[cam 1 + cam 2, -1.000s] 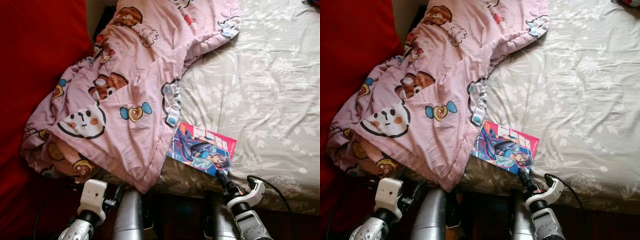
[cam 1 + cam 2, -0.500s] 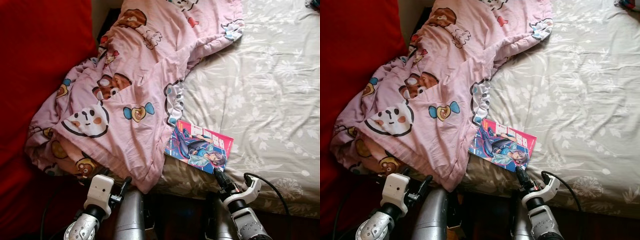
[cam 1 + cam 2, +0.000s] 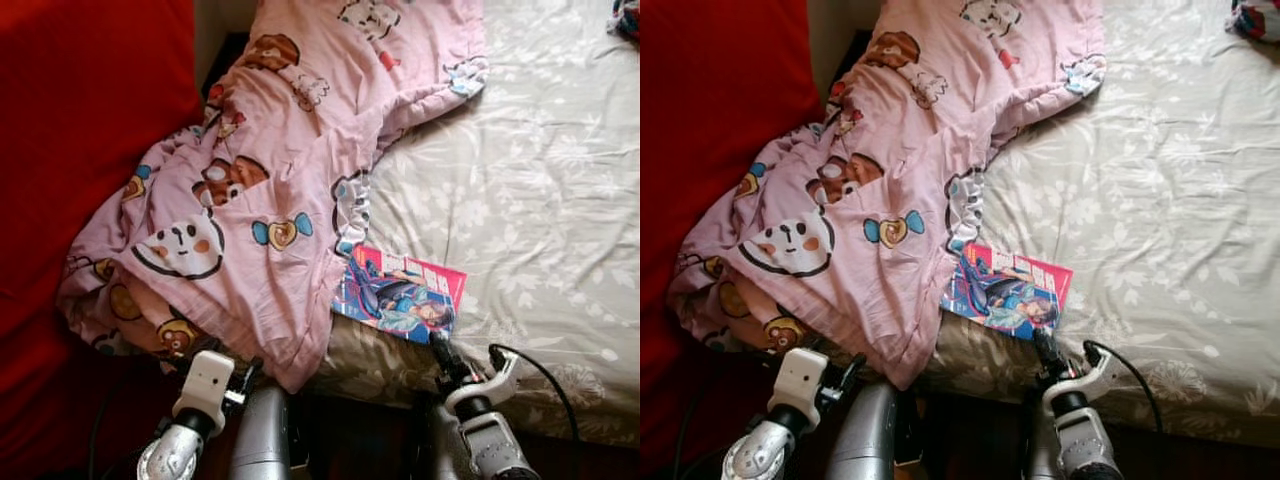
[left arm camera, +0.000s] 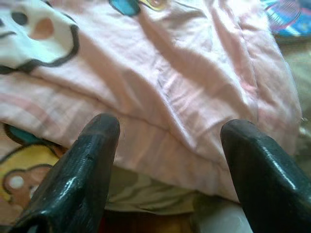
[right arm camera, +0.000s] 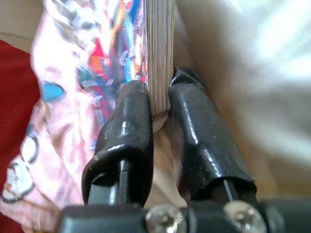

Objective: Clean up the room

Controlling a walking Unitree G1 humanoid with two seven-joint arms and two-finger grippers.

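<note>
The right gripper [image 5: 158, 114] has closed its fingers on the near edge of the one magazine [image 3: 400, 298], which lies at the bed's [image 3: 540, 200] front edge; a second ago it only reached toward it. I judge that lifting can start now. The left gripper [image 4: 167, 155] hangs above the front edge, its two fingers open, before the one pink blanket [image 3: 260, 190]. Farther, one small colourful thing [image 3: 1258, 18] lies at the far right corner.

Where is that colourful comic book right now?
The comic book lies near the bed's front edge, beside the pink blanket, with the right gripper's jaws clamped on its near edge.
</note>
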